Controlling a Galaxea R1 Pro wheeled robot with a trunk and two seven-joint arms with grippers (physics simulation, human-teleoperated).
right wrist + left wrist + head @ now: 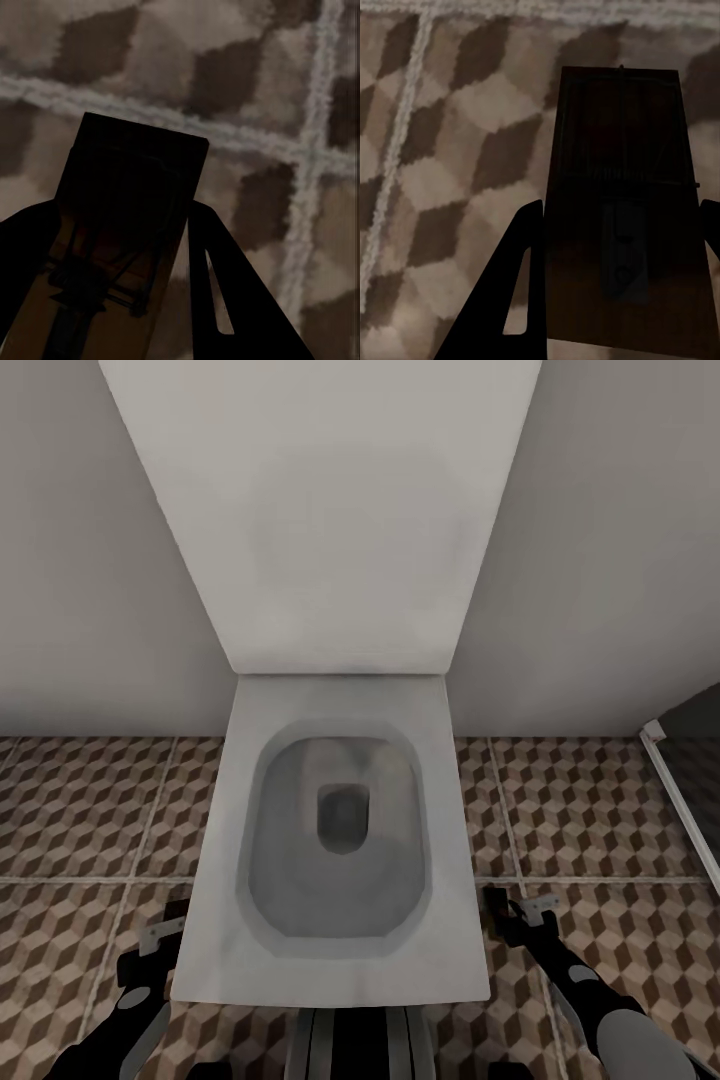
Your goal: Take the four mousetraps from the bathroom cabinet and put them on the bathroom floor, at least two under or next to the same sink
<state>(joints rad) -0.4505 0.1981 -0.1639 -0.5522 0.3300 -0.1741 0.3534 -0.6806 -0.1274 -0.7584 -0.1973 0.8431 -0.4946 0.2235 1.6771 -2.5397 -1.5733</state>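
Patterned bathroom floor point(590, 810) spread either side of the toilet point(340, 840) I faced. My left claw point(615, 225) was clamped on one mousetrap point(619, 150), my right claw point(120, 255) on another mousetrap point(135, 195), both carried low beside the bowl, probably for setting down. No sink nearby; the toilet blocked my way.

A white toilet point(340, 840) stands against a pale wall point(90, 560) on cube-patterned floor tiles point(80, 810).
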